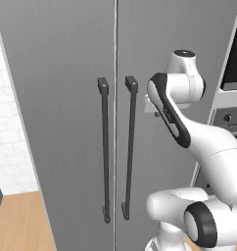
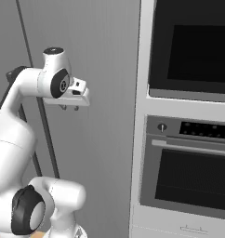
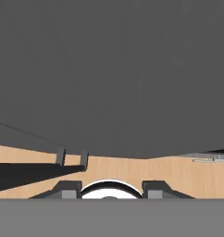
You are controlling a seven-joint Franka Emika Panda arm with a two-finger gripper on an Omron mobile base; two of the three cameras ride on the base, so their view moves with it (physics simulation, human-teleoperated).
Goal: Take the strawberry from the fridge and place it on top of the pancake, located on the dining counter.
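The fridge (image 1: 61,122) is a tall grey cabinet with both doors closed. Two dark bar handles (image 1: 105,152) (image 1: 130,147) run down either side of the centre seam. My gripper (image 2: 70,108) hangs in front of the right door (image 2: 100,69), to the right of the handles and near their top ends, pointing down. Its fingers (image 3: 67,189) stand apart with nothing between them, so it is open (image 3: 111,186). In the hand view the grey door (image 3: 109,69) lies ahead and the two handles (image 3: 72,158) show end-on. The strawberry is hidden; the pancake and dining counter are out of view.
A black-fronted built-in oven (image 2: 193,46) with a second oven (image 2: 193,172) below it stands right of the fridge. A white tiled wall (image 1: 5,122) is at the left. The floor is light wood (image 1: 17,220).
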